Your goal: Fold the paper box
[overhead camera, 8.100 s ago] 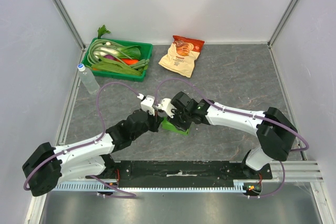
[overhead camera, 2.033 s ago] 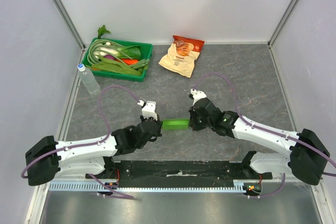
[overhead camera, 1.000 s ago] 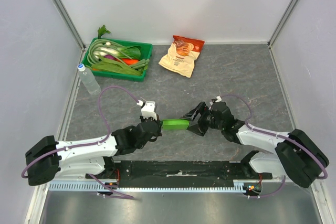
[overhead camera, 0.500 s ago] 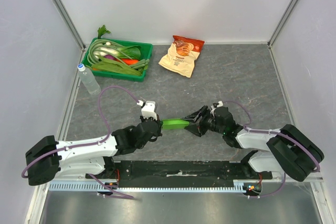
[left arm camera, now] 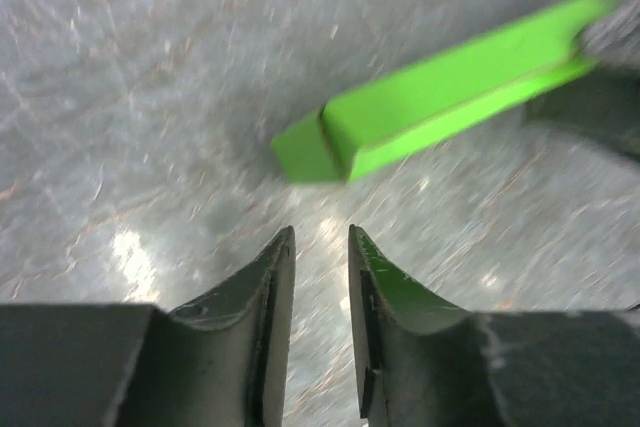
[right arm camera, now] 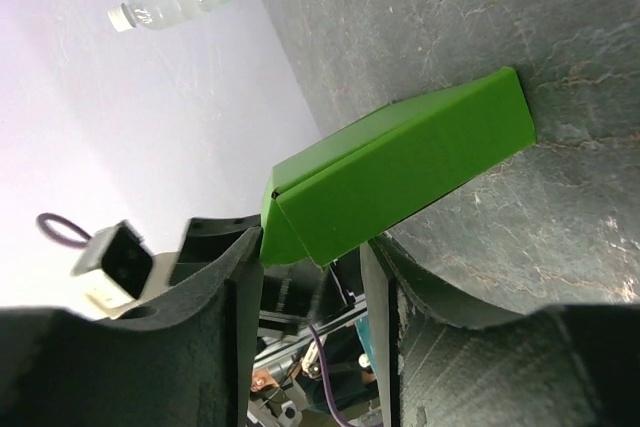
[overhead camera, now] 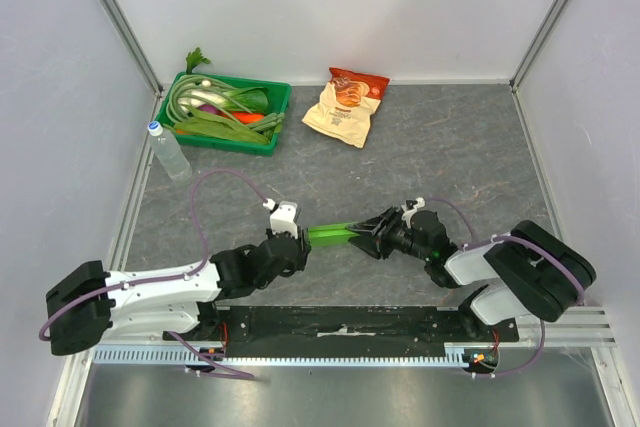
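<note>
Paper box (overhead camera: 330, 234): lime green, long and boxy, low over the middle of the grey surface (overhead camera: 450, 147), spanning the space between the two arms; in the right wrist view its far corner rests on the surface.
Right claw (right arm camera: 312, 247): closing on the box's right end, one finger on each side of it.
Left claw (left arm camera: 320, 237): fingers parted by a narrow gap with nothing between them; the box's left end lies just ahead, apart from the tips.
Vegetable tray (overhead camera: 268, 137): far left, well apart from the box.
Snack bag (overhead camera: 345, 105): far side, near the tray.
Water bottle (overhead camera: 168, 151): left edge, just beside the tray.
</note>
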`<control>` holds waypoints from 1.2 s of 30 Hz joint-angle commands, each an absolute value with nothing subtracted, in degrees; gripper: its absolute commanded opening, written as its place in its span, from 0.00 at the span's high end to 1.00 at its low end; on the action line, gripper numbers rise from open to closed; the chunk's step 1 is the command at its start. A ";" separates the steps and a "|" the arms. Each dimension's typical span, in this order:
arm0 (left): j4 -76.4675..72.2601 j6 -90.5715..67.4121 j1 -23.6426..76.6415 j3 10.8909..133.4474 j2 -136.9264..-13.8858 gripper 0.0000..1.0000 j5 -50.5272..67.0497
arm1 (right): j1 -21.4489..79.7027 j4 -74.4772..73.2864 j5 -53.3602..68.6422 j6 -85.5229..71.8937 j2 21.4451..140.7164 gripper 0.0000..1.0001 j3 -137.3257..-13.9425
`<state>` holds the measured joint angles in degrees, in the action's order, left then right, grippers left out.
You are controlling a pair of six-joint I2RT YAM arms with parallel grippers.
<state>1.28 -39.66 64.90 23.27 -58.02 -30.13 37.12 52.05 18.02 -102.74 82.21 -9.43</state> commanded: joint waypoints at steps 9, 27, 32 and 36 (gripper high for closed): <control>8.08 -40.25 65.13 18.45 -42.12 0.38 -19.26 | 36.91 59.49 15.56 -103.10 92.45 0.54 -7.30; -11.75 -54.83 30.33 23.04 -56.84 0.11 27.23 | 36.91 61.43 14.94 -101.07 94.92 0.58 -5.89; -15.64 -55.11 28.83 21.36 -60.11 0.23 28.65 | 36.91 61.87 15.38 -100.81 95.80 0.58 -6.33; -17.66 -55.81 28.65 19.08 -61.96 0.29 28.56 | 36.91 62.05 15.56 -100.64 95.89 0.58 -6.59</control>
